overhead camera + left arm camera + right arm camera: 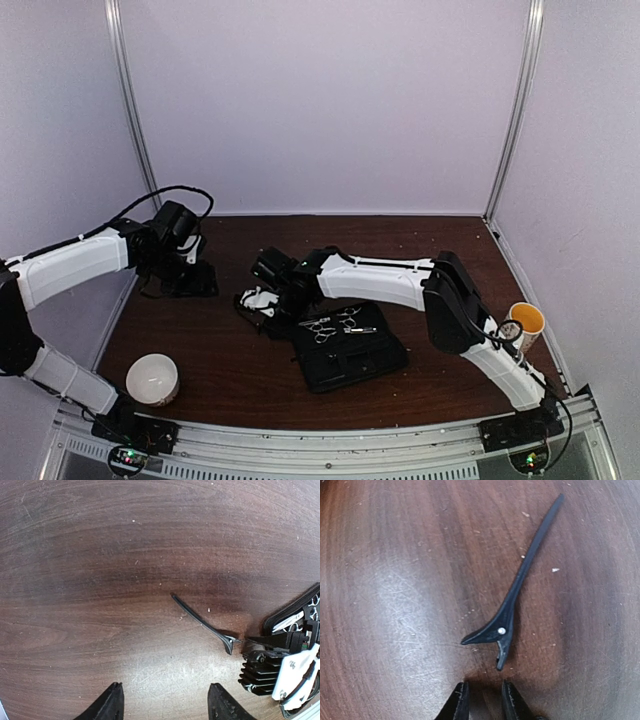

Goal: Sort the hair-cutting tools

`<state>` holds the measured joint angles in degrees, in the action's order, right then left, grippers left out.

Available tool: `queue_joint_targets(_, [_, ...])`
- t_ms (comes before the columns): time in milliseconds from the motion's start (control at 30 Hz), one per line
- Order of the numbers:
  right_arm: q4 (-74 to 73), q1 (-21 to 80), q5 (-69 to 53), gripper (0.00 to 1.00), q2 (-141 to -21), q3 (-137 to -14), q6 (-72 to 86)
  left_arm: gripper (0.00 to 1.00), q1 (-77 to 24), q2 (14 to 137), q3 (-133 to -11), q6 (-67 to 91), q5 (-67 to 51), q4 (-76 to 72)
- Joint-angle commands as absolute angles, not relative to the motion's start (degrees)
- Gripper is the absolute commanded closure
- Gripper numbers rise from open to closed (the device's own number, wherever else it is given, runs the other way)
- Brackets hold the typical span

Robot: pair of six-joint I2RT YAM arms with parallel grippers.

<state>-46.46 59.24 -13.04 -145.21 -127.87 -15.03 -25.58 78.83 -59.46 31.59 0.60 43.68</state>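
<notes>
The right claw [484, 687] hangs low over the tabletop [395, 605], its two fingers [461, 700] a narrow gap apart with nothing between them. Just beyond the fingertips lies a black clip [517, 587]. Its hinged end points at the gap and its slim tip points away; whether claw and clip touch cannot be told. The clip lies flat on the bare wood left of the tabletop's middle, between the two claws.

The left claw [166, 686] hovers nearer the left edge, jaws spread wide and empty, looking across at the same clip and the right claw beyond it.

Just right of the right claw, towards the near edge, lies a flat black case [350, 358]. On its far part rest the left scissors [320, 330] and the right scissors [350, 317], side by side.

A white bowl [152, 380] stands at the near left corner. An orange cup [525, 320] stands at the right edge.
</notes>
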Motion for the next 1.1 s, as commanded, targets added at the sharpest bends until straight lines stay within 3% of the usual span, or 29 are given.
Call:
queue_joint_targets(0, [-46.1, 59.3, -8.0, 0.76, -143.2, -127.1, -13.2, 0.39, -25.2, 77.8, -58.9, 31.0, 0.0, 42.8])
queue_joint_targets(233, [-47.5, 59.9, -10.7, 0.67, -147.7, -132.8, -13.2, 0.40, -25.2, 77.3, -57.6, 30.2, -0.8, 42.3])
queue_joint_targets(633, [-45.6, 60.4, -10.8, 0.67, -152.3, -136.1, -11.7, 0.40, -25.1, 76.0, -56.6, 30.8, -1.1, 42.2])
queue_joint_targets(767, [-44.6, 60.4, -11.7, 0.73, -153.8, -137.5, -11.1, 0.40, -25.2, 75.6, -56.0, 30.9, -1.4, 42.3])
queue_joint_targets(900, [-45.4, 60.6, -11.3, 0.86, -153.8, -137.9, -12.5, 0.40, -25.2, 75.0, -55.9, 30.6, -1.3, 42.6])
queue_joint_targets(1067, [-44.3, 60.7, -11.0, 0.99, -147.8, -131.0, -15.8, 0.40, -25.2, 74.3, -56.3, 30.2, -0.6, 42.6])
